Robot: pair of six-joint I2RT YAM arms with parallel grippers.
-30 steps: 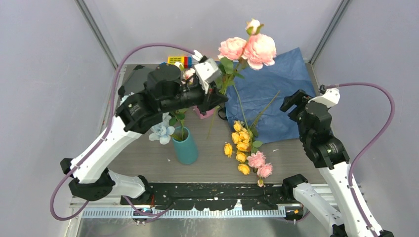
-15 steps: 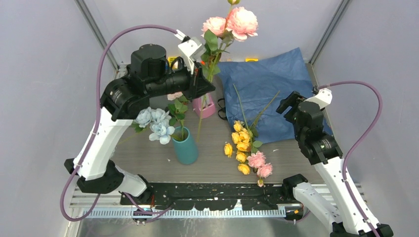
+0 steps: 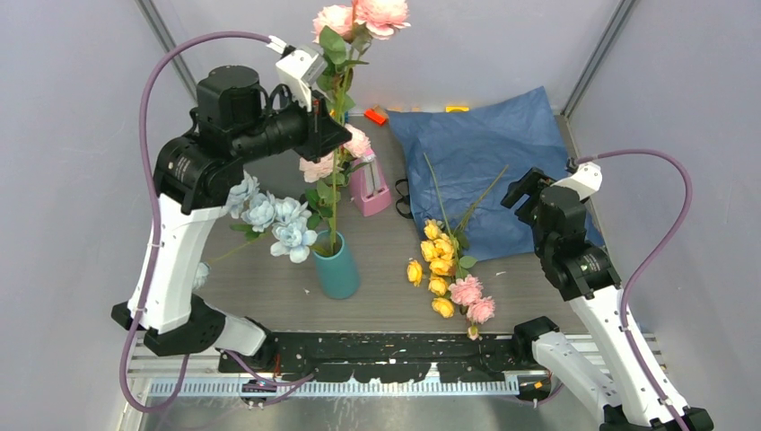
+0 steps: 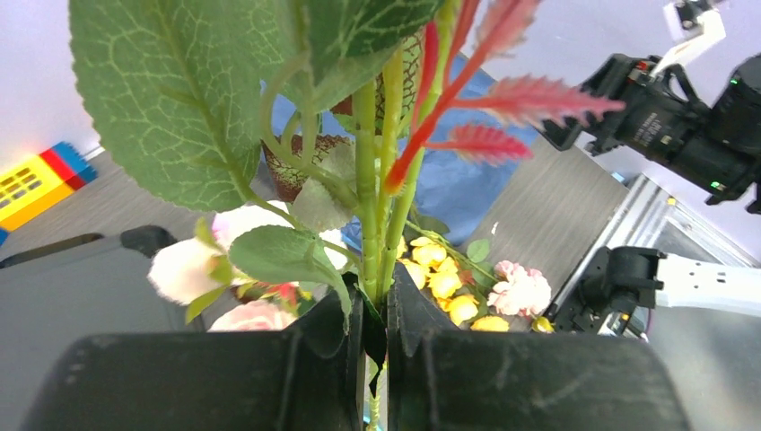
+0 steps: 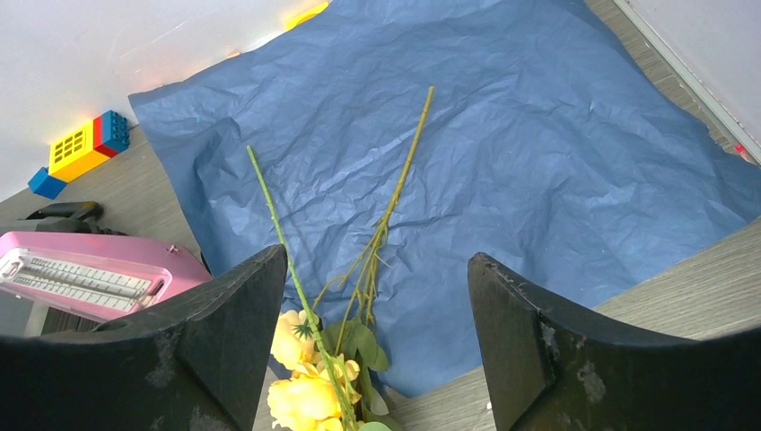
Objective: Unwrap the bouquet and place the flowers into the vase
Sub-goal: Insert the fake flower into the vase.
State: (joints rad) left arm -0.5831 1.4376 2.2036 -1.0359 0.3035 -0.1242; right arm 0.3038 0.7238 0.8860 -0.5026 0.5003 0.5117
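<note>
Upright teal vase (image 3: 338,269) holding pale blue flowers (image 3: 274,215), pink flowers (image 3: 381,13) on a stem upright above it, yellow flowers (image 3: 440,260) lying with stems on spread blue paper (image 3: 485,144)

Grey wood-grain surface (image 3: 538,278) ahead of my bases. Blue paper (image 3: 485,153) lies spread flat at far right. Yellow flowers (image 3: 438,265) and small pink flowers (image 3: 473,298) lie near centre, stems reaching onto the paper. Teal vase (image 3: 337,269) stands upright left of them, pink metronome (image 3: 368,184) behind it. Black ribbon (image 3: 401,197) sits just beside the paper's left edge. Toy block (image 3: 377,116) at far edge.

Teal vase (image 3: 337,269), pale blue flowers (image 3: 274,220), green-stemmed pink flowers (image 3: 363,13), yellow flowers (image 3: 438,260), dark blue paper (image 3: 489,144), pink metronome (image 3: 368,186).
</note>
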